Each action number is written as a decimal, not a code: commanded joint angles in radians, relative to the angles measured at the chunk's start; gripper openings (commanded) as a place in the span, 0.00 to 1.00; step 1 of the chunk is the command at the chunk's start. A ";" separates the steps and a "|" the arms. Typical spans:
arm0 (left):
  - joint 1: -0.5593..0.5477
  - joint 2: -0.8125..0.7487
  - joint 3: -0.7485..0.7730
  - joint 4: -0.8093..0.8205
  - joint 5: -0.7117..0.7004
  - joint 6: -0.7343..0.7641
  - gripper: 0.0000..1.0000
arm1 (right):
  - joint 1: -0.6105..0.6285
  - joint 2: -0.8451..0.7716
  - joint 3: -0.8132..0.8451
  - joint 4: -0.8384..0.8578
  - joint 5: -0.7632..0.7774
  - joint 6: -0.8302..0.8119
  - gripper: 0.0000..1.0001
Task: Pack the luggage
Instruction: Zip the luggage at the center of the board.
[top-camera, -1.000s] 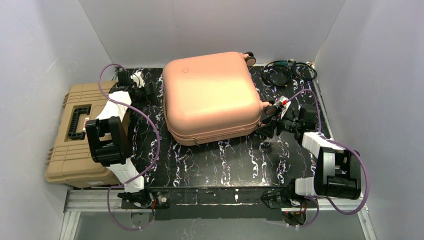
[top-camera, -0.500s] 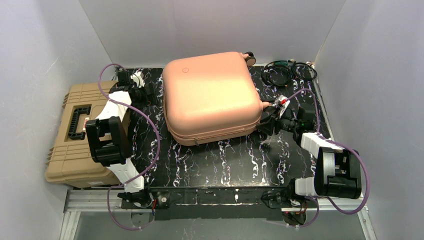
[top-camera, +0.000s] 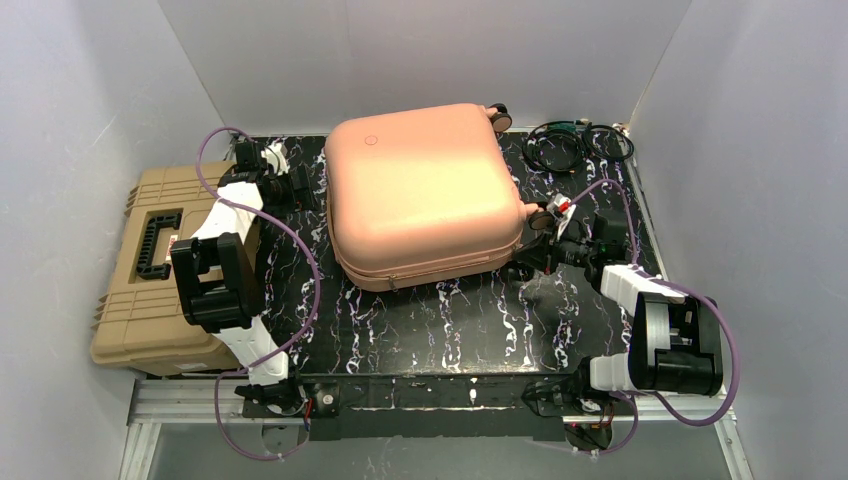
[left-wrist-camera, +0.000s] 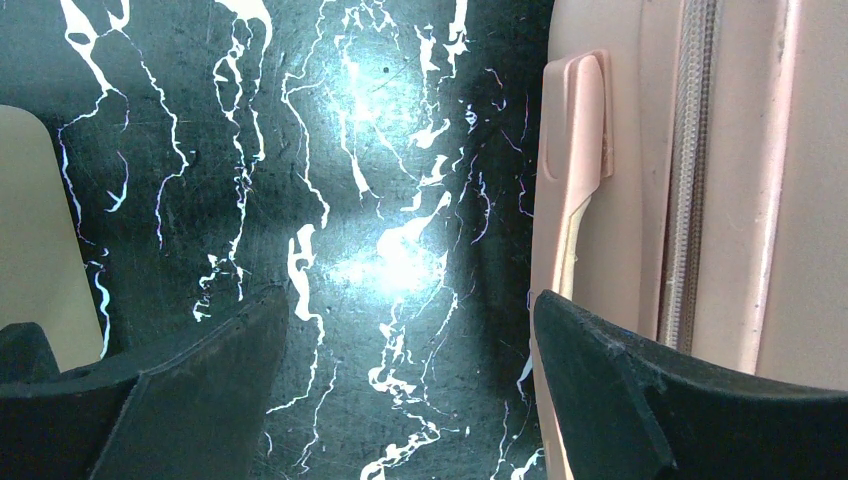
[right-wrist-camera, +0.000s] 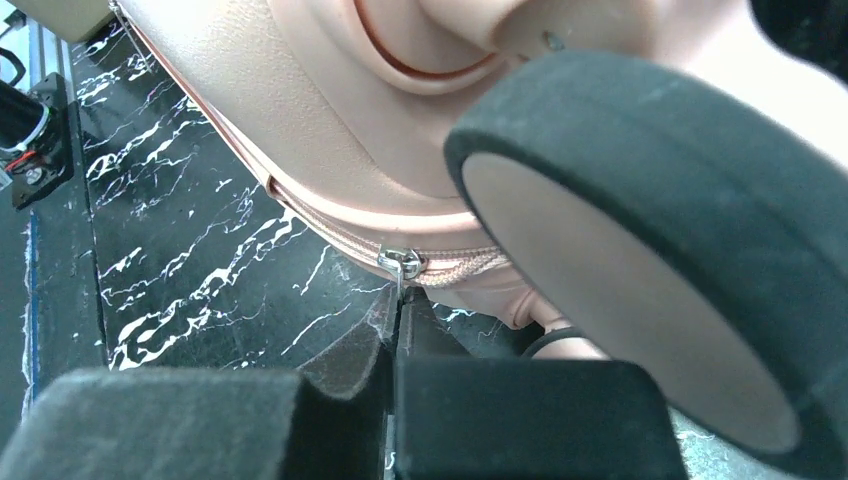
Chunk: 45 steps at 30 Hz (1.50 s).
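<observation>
The peach-pink luggage (top-camera: 420, 195) lies flat and closed on the black marbled table. My right gripper (top-camera: 522, 268) sits at its near right corner, below a wheel (right-wrist-camera: 650, 260). In the right wrist view this gripper (right-wrist-camera: 400, 300) is shut on the metal zipper pull (right-wrist-camera: 401, 265) hanging from the zipper seam. My left gripper (top-camera: 300, 190) stands open beside the luggage's left side. In the left wrist view its fingers (left-wrist-camera: 410, 300) straddle bare table, and the right finger (left-wrist-camera: 640, 390) is close to the shell by the side handle (left-wrist-camera: 578, 150).
A tan ribbed toolbox (top-camera: 150, 270) with a black handle lies at the left table edge. Coiled black cables (top-camera: 575, 145) lie at the back right corner. White walls enclose the table on three sides.
The right gripper has closed from open onto the zipper pull and shifted slightly towards the luggage's near corner. The left arm and the luggage have not moved.
</observation>
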 joint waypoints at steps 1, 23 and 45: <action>0.006 -0.019 0.034 -0.013 0.013 -0.002 0.91 | 0.013 -0.019 0.008 -0.020 -0.012 -0.041 0.01; 0.007 0.104 0.048 -0.004 0.140 -0.123 0.90 | -0.049 -0.071 -0.048 0.053 0.271 -0.003 0.01; -0.028 -0.017 -0.070 0.061 0.224 -0.194 0.87 | -0.058 -0.053 -0.048 0.043 0.262 -0.023 0.01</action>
